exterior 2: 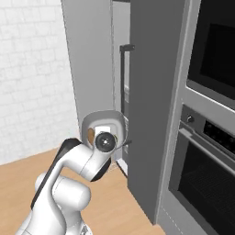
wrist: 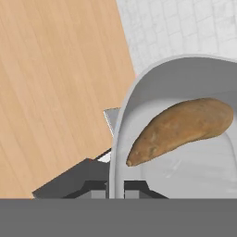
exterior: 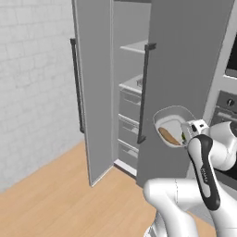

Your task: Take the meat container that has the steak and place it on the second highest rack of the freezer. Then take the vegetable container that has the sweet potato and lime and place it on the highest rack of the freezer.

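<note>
You have the freezer (exterior: pixel 129 88) filling the upper middle of the left base view, the left tall grey door swung open toward you and the right one shut, each with a long black handle (exterior: pixel 143 92). Between the doors you can see a white shelf (exterior: pixel 136 46) near the top, a second white shelf (exterior: pixel 132 83) under it, and grey drawers (exterior: pixel 128 125) stacked below. In the right base view the freezer (exterior 2: pixel 147 92) stands in the middle, and the oven column (exterior 2: pixel 206 114) takes up the right side. A white brick wall (exterior: pixel 32 83) covers the left of the left base view and the wooden floor (exterior: pixel 55 194) runs across the bottom.

Your bowl (exterior: pixel 172 125) hangs in the air at the centre right of the left base view, in front of the right-hand door and lower than both shelves, tipped so that its inside faces the camera. It sits right at the end of the arm. In the hand view the bowl (wrist: pixel 185 92) fills the right side, with the sweet potato (wrist: pixel 183 127) lying across its inside. In the left base view you can make out the sweet potato (exterior: pixel 169 137) low in the bowl and a bit of green, the lime (exterior: pixel 184 137), at its right edge.

Your gripper (wrist: pixel 115 187) sits at the bottom centre of the hand view, its fingers (wrist: pixel 97 187) clamped on the bowl's rim, one on each side of the wall.
</note>
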